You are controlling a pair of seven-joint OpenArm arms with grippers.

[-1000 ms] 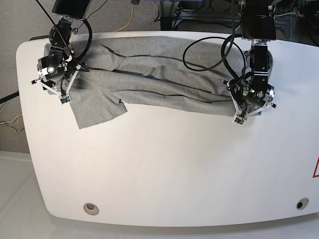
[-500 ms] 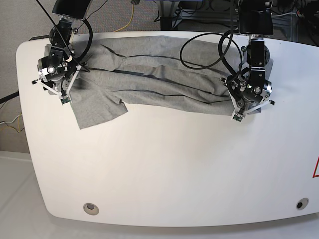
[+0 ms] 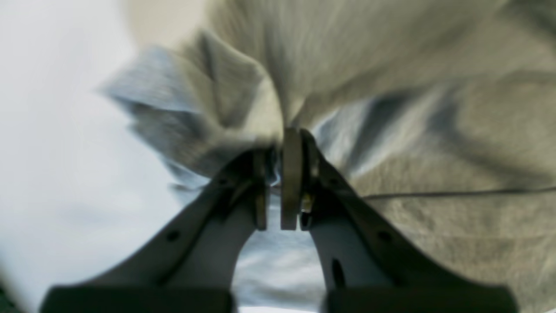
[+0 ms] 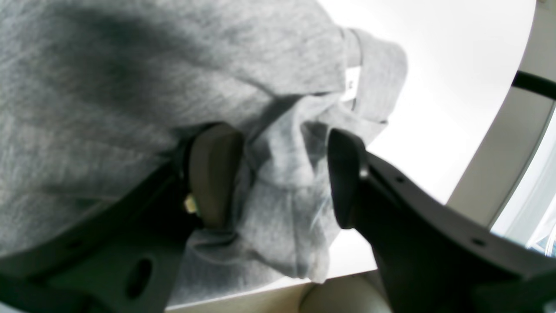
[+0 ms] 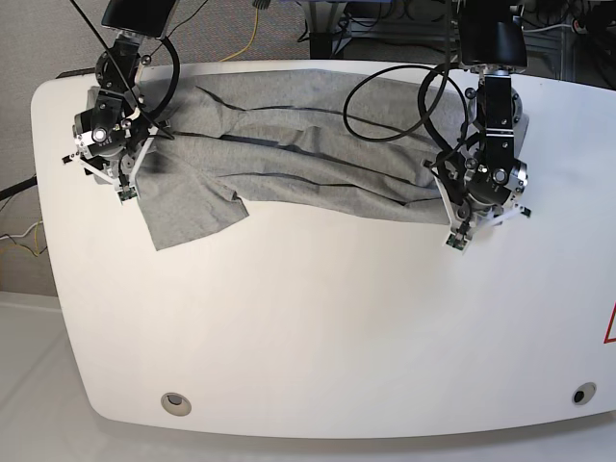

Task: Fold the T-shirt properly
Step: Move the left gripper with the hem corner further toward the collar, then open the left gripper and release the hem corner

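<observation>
From its wrist camera, the left pincer (image 3: 282,174) has its jaws pressed nearly together on a bunched fold of the T-shirt (image 3: 391,65), cloth spreading beyond the tips.

The right pincer (image 4: 278,174) stands half open, a hanging fold of the T-shirt (image 4: 108,65) loose between its fingers, pinched by neither; the table (image 4: 434,87) lies beyond.

From the base camera, both arms point down at opposite ends of the T-shirt (image 5: 308,144), stretched along the table's (image 5: 337,337) far side.
</observation>
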